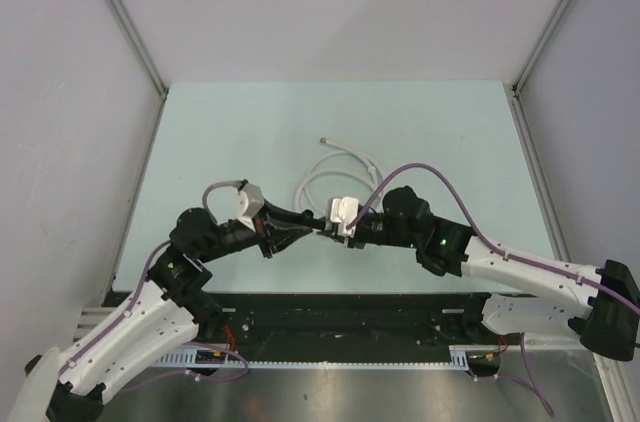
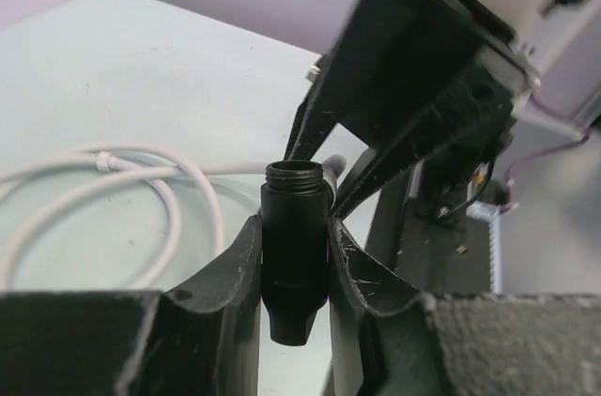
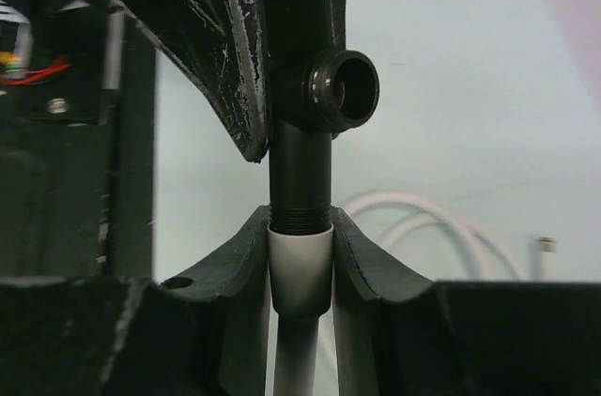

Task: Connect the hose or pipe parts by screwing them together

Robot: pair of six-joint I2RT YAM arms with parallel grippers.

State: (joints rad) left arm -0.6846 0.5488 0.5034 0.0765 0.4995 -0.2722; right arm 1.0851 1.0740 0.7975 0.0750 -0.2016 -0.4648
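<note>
Clamping entry, left: the left gripper (image 2: 293, 236) is gripping the black fitting (image 2: 293, 199), jaws closed tight on its body, one threaded mouth showing above the fingertips. Right: the right gripper (image 3: 300, 227) is pinching the white end fitting (image 3: 300, 274), jaws closed on it, its top meeting the black fitting's threaded end. Both are hanging above the table (image 1: 220, 142). The white tubing (image 1: 318, 180) is lying coiled just beyond the grippers.
</note>
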